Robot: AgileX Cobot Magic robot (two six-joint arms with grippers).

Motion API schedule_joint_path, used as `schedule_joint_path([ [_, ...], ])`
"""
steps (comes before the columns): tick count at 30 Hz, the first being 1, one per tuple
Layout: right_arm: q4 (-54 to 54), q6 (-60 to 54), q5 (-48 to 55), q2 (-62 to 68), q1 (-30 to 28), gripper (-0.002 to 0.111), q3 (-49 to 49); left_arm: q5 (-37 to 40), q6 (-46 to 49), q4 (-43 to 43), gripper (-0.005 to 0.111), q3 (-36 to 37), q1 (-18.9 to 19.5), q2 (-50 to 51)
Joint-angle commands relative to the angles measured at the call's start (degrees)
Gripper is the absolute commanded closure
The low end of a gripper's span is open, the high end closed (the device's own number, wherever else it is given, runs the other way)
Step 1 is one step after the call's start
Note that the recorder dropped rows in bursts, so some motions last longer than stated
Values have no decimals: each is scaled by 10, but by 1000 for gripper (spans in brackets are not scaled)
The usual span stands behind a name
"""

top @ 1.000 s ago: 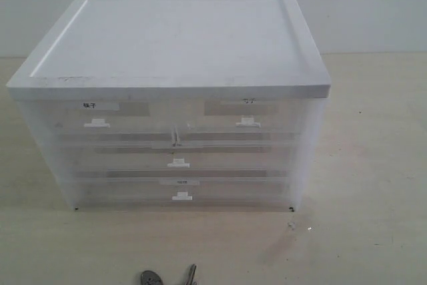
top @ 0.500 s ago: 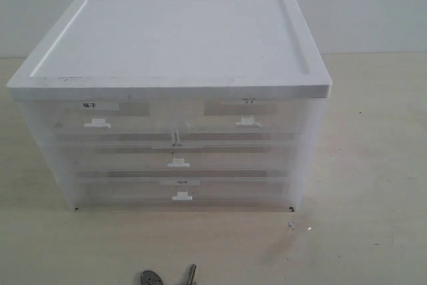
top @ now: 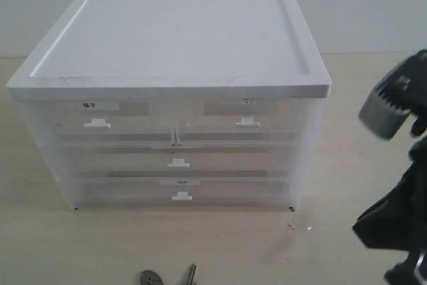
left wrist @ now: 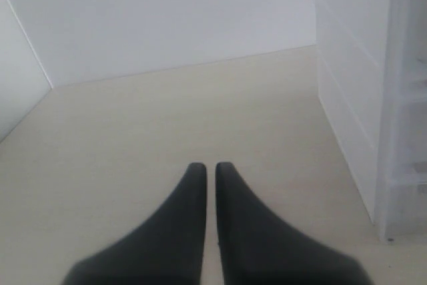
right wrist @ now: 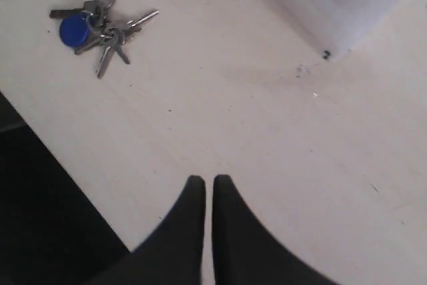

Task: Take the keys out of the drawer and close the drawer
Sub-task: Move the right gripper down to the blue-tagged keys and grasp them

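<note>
The keys [right wrist: 100,25], grey metal with a blue oval fob and a round tag, lie on the table near its front edge; the exterior view shows only their top [top: 170,277] at the bottom border. The white drawer cabinet [top: 177,98] stands behind them with all its drawers pushed in. My right gripper [right wrist: 209,179] is shut and empty above bare table, well apart from the keys; its arm [top: 400,165] shows at the right of the exterior view. My left gripper [left wrist: 210,166] is shut and empty beside the cabinet's side wall [left wrist: 360,98].
The table's front edge [right wrist: 60,158] runs close to the keys, with dark floor beyond it. A white wall [left wrist: 160,18] closes off the back of the table. A small dark speck [top: 291,225] lies by the cabinet's front right corner.
The right arm has come into the exterior view at the right edge. The cabinet and the keys have not moved.
</note>
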Motion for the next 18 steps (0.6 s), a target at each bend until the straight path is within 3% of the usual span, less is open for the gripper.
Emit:
schedule_joint_path([
  [1, -76, 107, -104, 9, 146, 108, 38, -1, 0, -2, 102, 2, 2, -2],
  [4, -181, 222, -139, 56, 245, 108, 44, -1, 0, -2, 102, 2, 2, -2],
  [9, -314, 341, -219, 173, 357, 108, 41, -1, 0, -2, 102, 2, 2, -2],
  [18, -336, 397, -442, 357, 374, 108, 40, -1, 0, -2, 102, 2, 2, -2],
])
